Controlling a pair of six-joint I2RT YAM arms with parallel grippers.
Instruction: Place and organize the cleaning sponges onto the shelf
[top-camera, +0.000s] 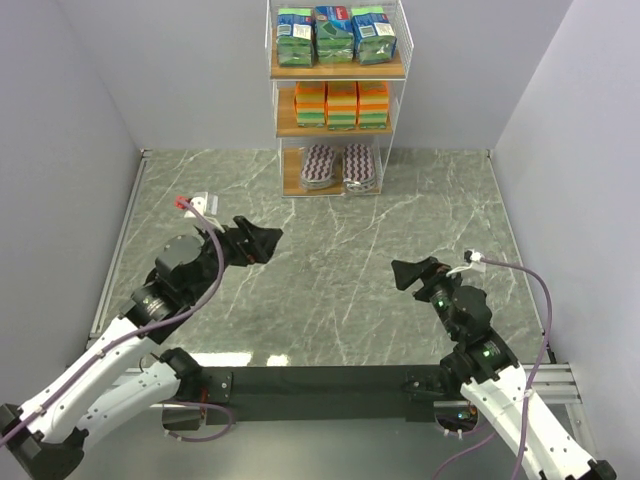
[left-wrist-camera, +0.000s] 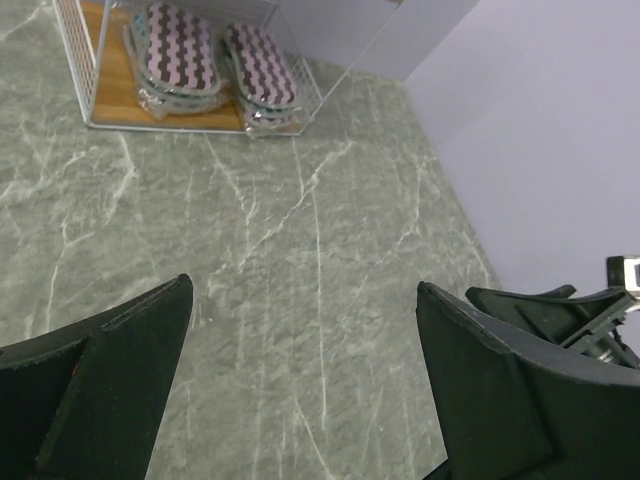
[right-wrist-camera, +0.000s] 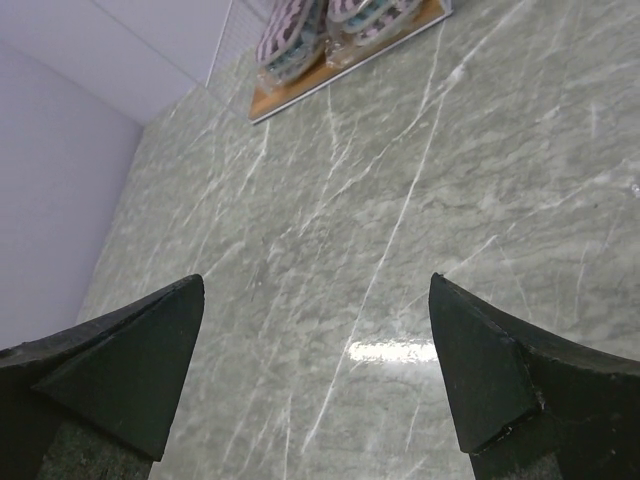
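Far edge of green marbled tabletop (top-camera: 330, 260), against back wall: tall narrow shelf (top-camera: 338, 74), white wire frame, three brown boards. Top tier: three blue-green printed packs (top-camera: 336, 35), upright, side by side, touching. Middle tier: three columns of orange blocks (top-camera: 342, 104) with yellow and green layers, in a tight row. Bottom tier: two low stacks of oval pads (top-camera: 340, 166), purple-white wavy stripes, clear wrap, lying flat, just beside each other. Sponges in view all on shelf. Near side, well apart from shelf: left jaws wide, holding nothing, over bare marble. Opposite, right jaws equally wide and empty, tips turned toward the left arm.
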